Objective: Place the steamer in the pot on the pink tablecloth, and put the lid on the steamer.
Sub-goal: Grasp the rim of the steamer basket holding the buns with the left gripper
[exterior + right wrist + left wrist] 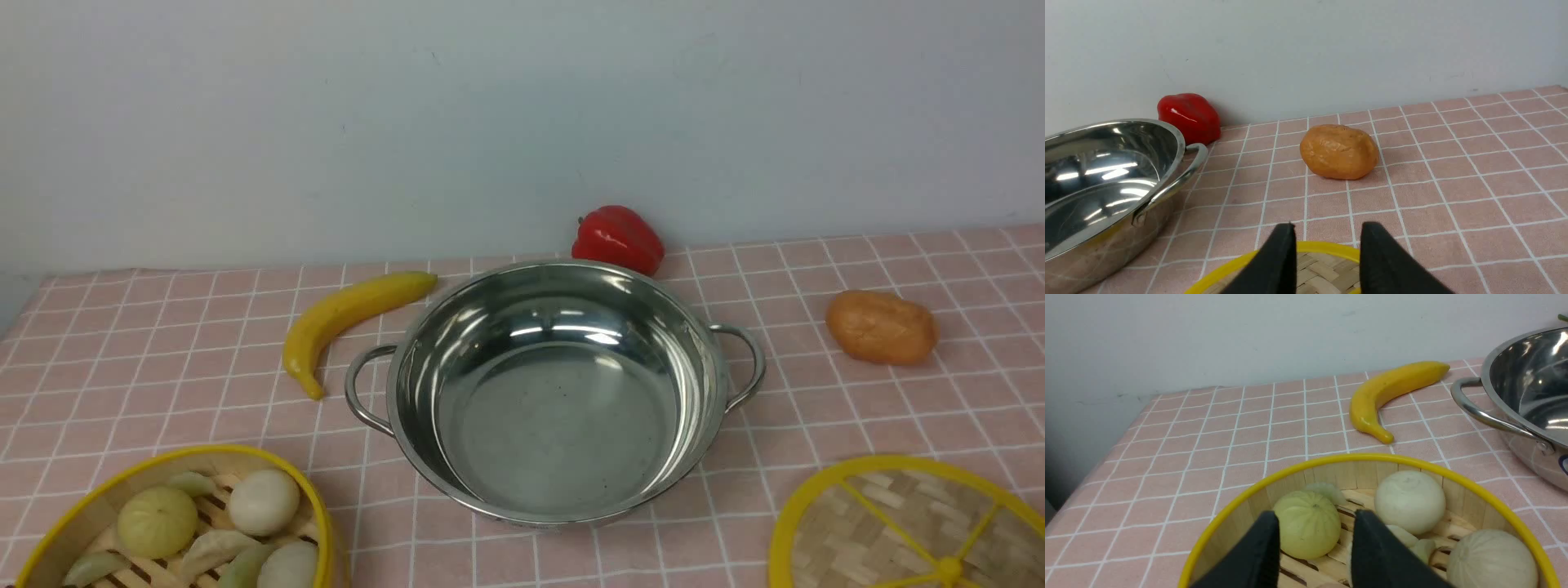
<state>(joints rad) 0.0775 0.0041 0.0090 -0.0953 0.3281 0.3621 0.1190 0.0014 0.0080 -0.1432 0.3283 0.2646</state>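
The shiny steel pot [555, 425] stands empty in the middle of the pink tablecloth [163, 351]. At the near left sits the steamer [98, 506], a yellow-rimmed bamboo basket holding pale buns and dumplings. My left gripper [1316, 516] hangs open above the steamer [1372, 458], its black fingers [1261, 551] apart with nothing between them. The lid [890, 506], a flat woven disc with yellow rim and spokes, lies at the near right. My right gripper [1327, 228] is open over the far edge of the lid [1327, 269]. Neither gripper shows in the front view.
A yellow banana [343, 318] lies left of the pot. A red pepper [618, 237] sits behind it against the pale wall. An orange-brown potato [882, 327] rests to the right, beyond the lid. The cloth's left edge shows in the left wrist view.
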